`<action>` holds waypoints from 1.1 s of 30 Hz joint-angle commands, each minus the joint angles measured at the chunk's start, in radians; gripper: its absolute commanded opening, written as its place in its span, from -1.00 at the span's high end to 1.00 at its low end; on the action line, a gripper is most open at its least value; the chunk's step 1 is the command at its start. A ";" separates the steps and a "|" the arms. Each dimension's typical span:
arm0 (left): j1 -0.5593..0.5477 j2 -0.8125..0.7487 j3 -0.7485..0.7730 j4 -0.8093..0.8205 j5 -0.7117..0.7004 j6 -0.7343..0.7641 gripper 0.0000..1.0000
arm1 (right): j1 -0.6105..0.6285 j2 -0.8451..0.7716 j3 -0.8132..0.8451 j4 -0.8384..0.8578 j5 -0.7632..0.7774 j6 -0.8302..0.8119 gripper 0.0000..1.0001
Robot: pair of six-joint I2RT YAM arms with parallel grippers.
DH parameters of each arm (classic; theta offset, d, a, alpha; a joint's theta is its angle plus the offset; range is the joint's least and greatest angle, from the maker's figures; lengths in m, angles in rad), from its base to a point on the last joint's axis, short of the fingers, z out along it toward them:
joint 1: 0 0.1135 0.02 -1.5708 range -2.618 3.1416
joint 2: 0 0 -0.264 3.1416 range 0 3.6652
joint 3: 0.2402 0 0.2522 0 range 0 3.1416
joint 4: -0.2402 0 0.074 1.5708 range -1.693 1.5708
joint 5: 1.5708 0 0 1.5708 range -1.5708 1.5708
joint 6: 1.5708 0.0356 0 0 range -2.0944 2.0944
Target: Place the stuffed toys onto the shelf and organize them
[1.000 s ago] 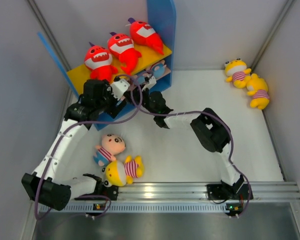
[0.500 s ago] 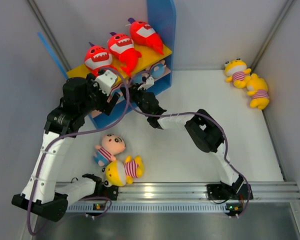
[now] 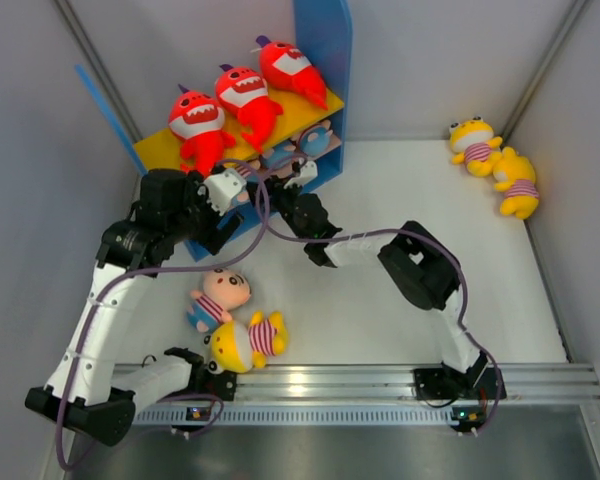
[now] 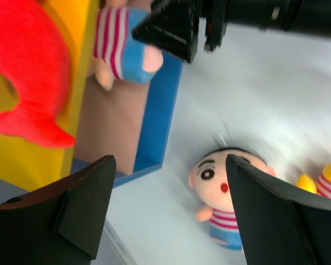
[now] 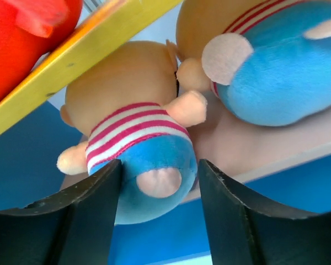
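Observation:
The shelf (image 3: 160, 150) stands at the back left, with three red sharks (image 3: 242, 95) on its yellow top board. A pink-faced doll (image 5: 138, 149) in a striped shirt lies on the lower board (image 5: 248, 149). My right gripper (image 5: 160, 193) is open around its blue shorts, with a gap at the right finger. A second doll (image 5: 265, 66) lies beside it. My left gripper (image 4: 171, 210) hangs wide open and empty in front of the shelf, above another pink-faced doll (image 3: 218, 297). A yellow doll (image 3: 248, 340) lies next to that one on the table.
Two more yellow dolls (image 3: 498, 165) lie at the far right by the wall. The right arm (image 3: 410, 265) reaches across the middle of the table to the shelf. Grey walls close both sides. A metal rail (image 3: 380, 385) runs along the near edge.
My right gripper has opened, and the doll it held now lies on the lower board. The left arm moved only a little and is still in front of the shelf, still open.

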 commanded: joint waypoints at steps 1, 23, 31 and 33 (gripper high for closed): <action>0.000 -0.041 -0.032 -0.130 0.043 0.116 -0.73 | 0.005 -0.138 -0.074 0.135 -0.017 -0.050 -0.21; -0.016 0.085 -0.374 -0.226 0.074 0.804 -0.82 | -0.071 -0.544 -0.533 0.192 -0.089 -0.140 -0.41; -0.019 0.258 -0.441 -0.149 0.038 0.806 -0.66 | -0.093 -0.606 -0.659 0.246 -0.100 -0.142 -0.41; -0.021 0.260 -0.460 -0.116 0.037 0.799 -0.35 | -0.111 -0.641 -0.688 0.234 -0.112 -0.136 -0.40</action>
